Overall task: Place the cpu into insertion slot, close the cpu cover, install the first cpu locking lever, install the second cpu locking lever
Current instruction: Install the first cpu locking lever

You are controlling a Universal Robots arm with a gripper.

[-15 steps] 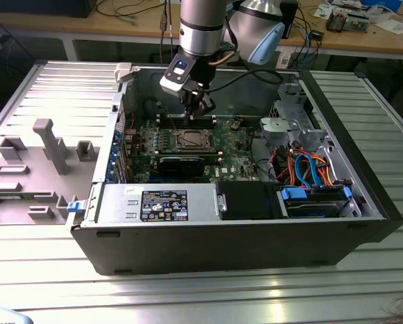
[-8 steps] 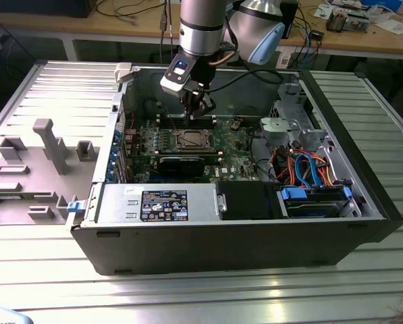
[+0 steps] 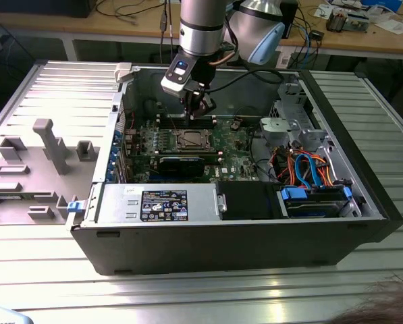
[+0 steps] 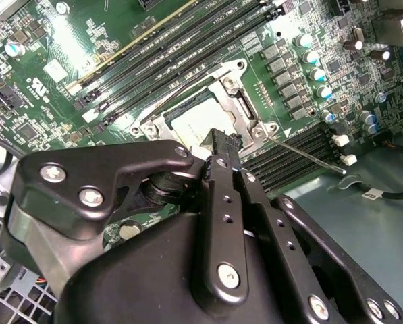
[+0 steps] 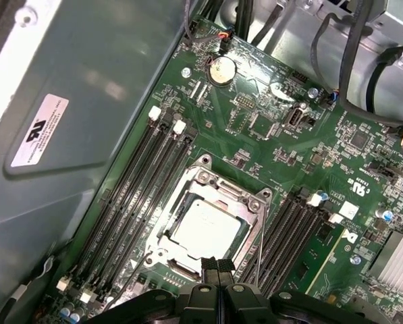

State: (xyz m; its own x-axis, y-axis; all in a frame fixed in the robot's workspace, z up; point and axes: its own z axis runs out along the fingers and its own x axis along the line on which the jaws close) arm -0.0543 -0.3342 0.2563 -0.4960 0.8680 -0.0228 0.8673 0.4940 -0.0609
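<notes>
The cpu (image 5: 208, 228) (image 4: 196, 120) lies flat in the insertion slot (image 3: 191, 140) on the green motherboard, its silvery face showing. The cpu cover (image 5: 223, 191) (image 4: 236, 101) lies down over it as a silver frame around the chip. A thin wire locking lever (image 4: 309, 158) juts out from one socket corner, and another lever (image 4: 181, 93) runs along the opposite side. My gripper (image 5: 218, 268) (image 4: 223, 143) (image 3: 200, 111) hovers right at the socket's edge, its black fingers pressed together with nothing between them.
The motherboard (image 5: 309, 148) sits inside an open computer case (image 3: 255, 229) with tall metal walls. Black memory slots (image 5: 140, 196) flank the socket. Drive bays and coloured cables (image 3: 309, 175) fill the exterior view's right. A grey moulded panel (image 3: 39, 155) lies at the exterior view's left.
</notes>
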